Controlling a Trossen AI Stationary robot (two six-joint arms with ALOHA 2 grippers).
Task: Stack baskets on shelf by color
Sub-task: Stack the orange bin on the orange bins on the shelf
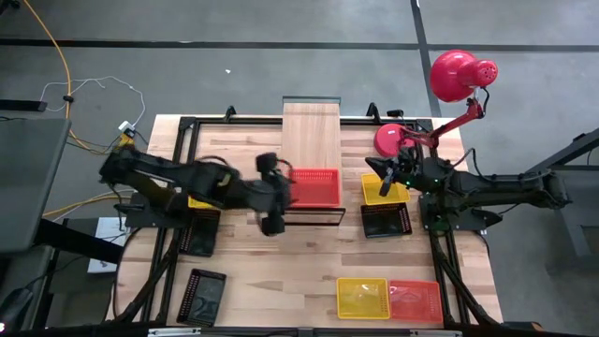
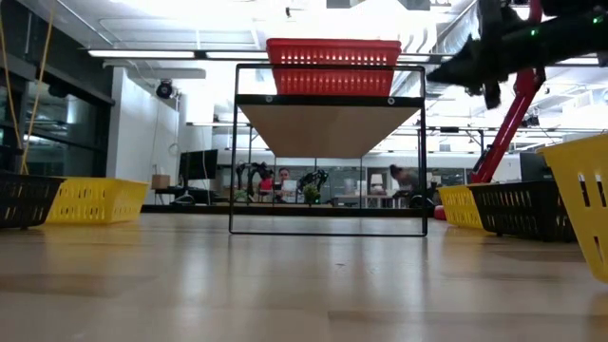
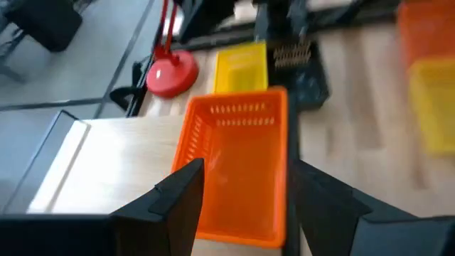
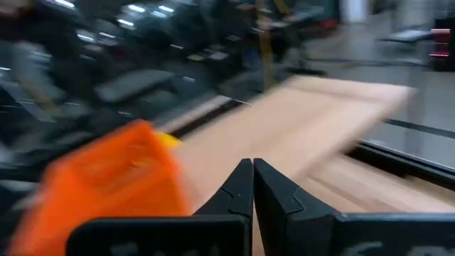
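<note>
An orange basket point(image 1: 315, 187) point(image 3: 238, 163) rests by its bottom on the near end of the light-wood shelf point(image 1: 312, 131) point(image 2: 328, 128). The low view shows the orange basket point(image 2: 332, 65) on top of it. My left gripper point(image 1: 279, 197) point(image 3: 247, 168) is open at the basket's left end, and no touch shows. My right gripper point(image 1: 382, 174) point(image 4: 253, 165) is shut and empty, raised over a yellow basket point(image 1: 398, 192) right of the shelf.
A black basket point(image 1: 386, 221) lies near the right arm's yellow one. A yellow basket point(image 1: 363, 298) and an orange one point(image 1: 416, 300) sit at the near edge. Under the left arm are a yellow basket point(image 1: 201, 201) and two black ones point(image 1: 199, 236) point(image 1: 202, 295). A red lamp point(image 1: 459, 75) stands far right.
</note>
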